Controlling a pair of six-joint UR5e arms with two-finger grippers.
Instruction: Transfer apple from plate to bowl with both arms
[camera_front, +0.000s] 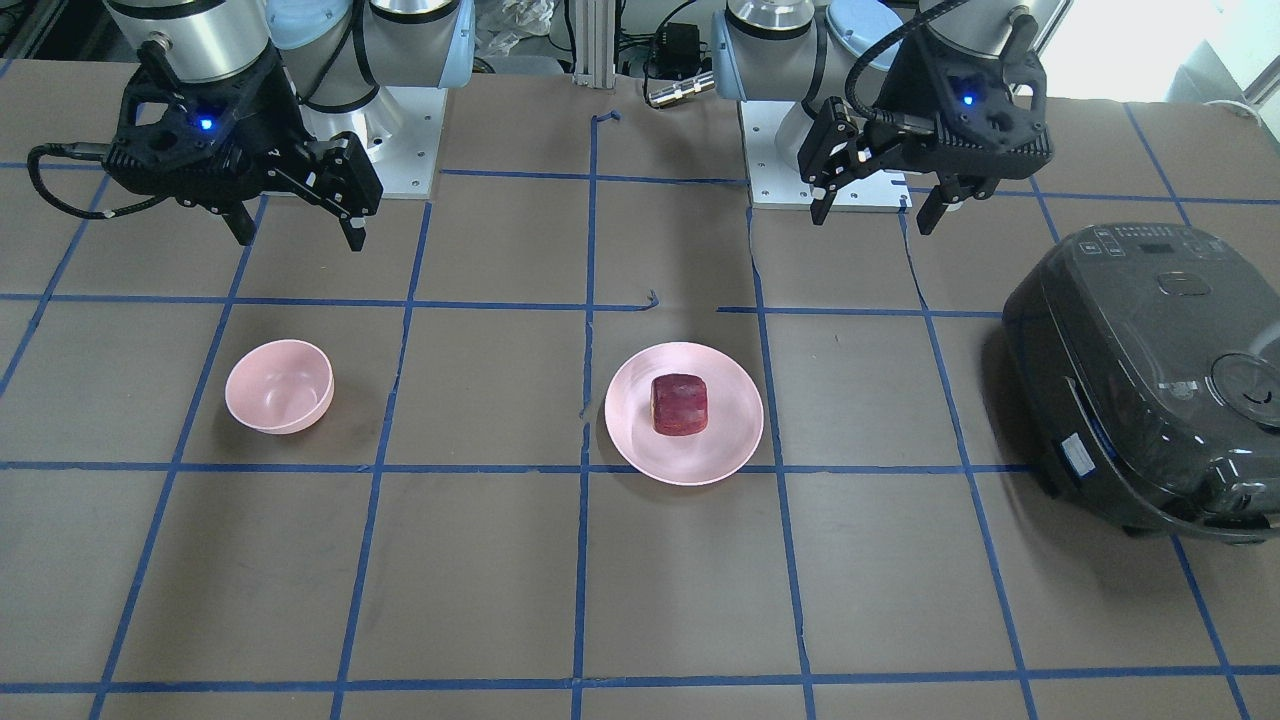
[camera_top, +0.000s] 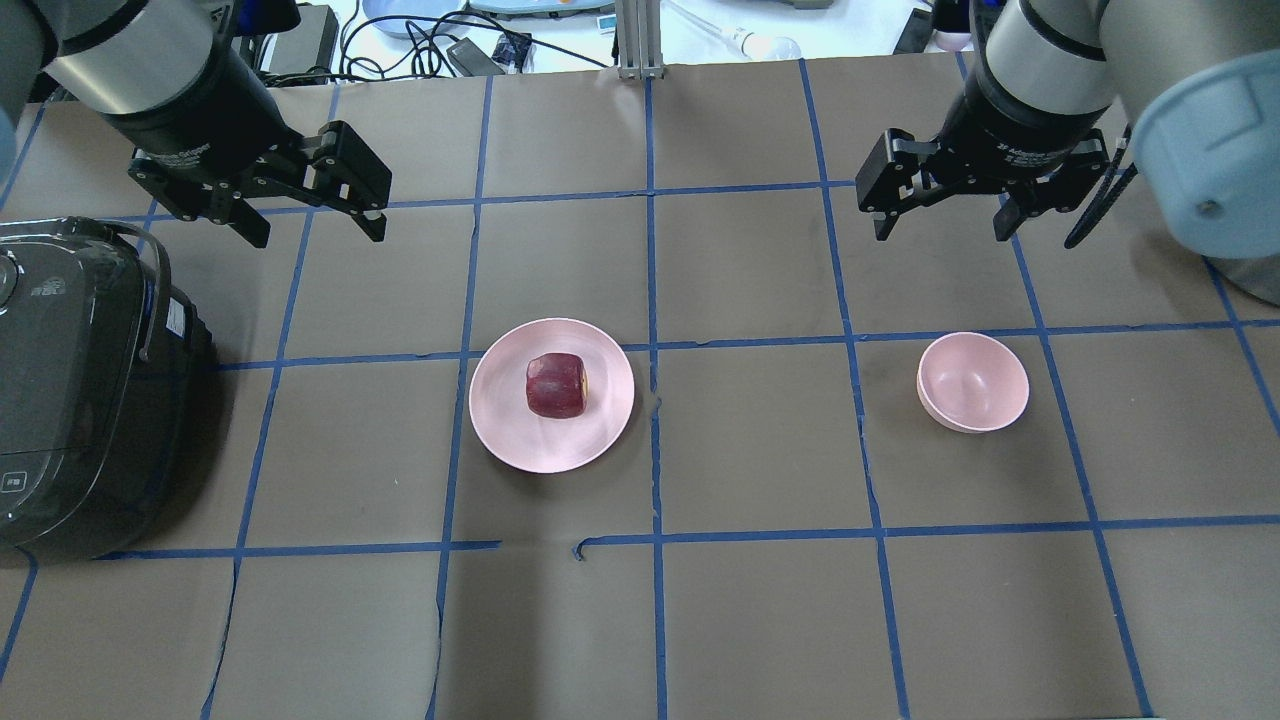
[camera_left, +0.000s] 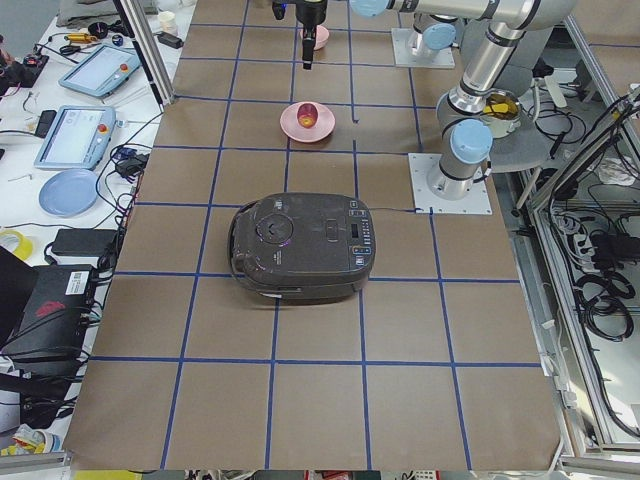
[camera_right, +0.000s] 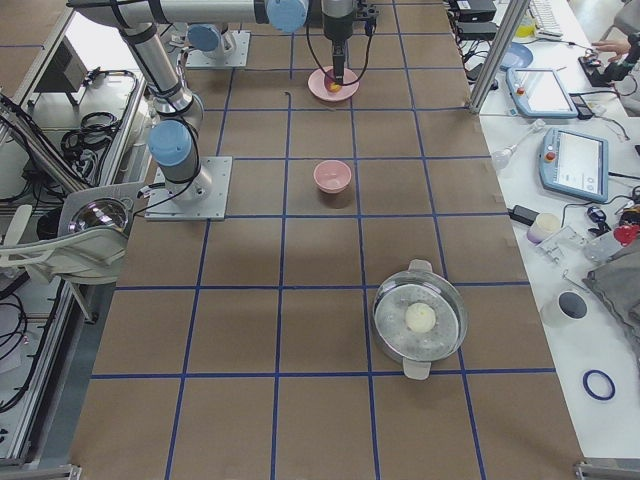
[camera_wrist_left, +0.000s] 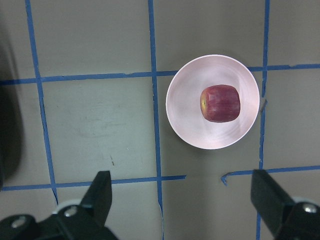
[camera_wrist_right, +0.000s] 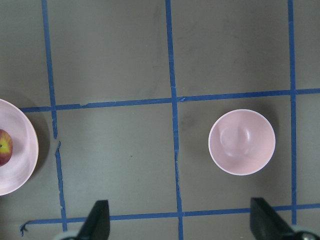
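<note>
The dark red apple (camera_front: 680, 404) lies on the wide pink plate (camera_front: 730, 432) near the table's middle; they also show in the overhead view as apple (camera_top: 557, 386) and plate (camera_top: 510, 425). The small deep pink bowl (camera_top: 973, 382) stands empty about two squares away on my right side. My left gripper (camera_top: 316, 237) is open and empty, raised above the table behind and left of the plate; its wrist view shows the apple (camera_wrist_left: 220, 103). My right gripper (camera_top: 942, 234) is open and empty, raised behind the bowl (camera_wrist_right: 242, 141).
A dark grey rice cooker (camera_top: 70, 380) stands at the table's left end, left of the plate. A metal pot (camera_right: 420, 320) with a white round thing inside stands far out at the right end. The arm bases (camera_front: 400, 130) sit at the robot's edge.
</note>
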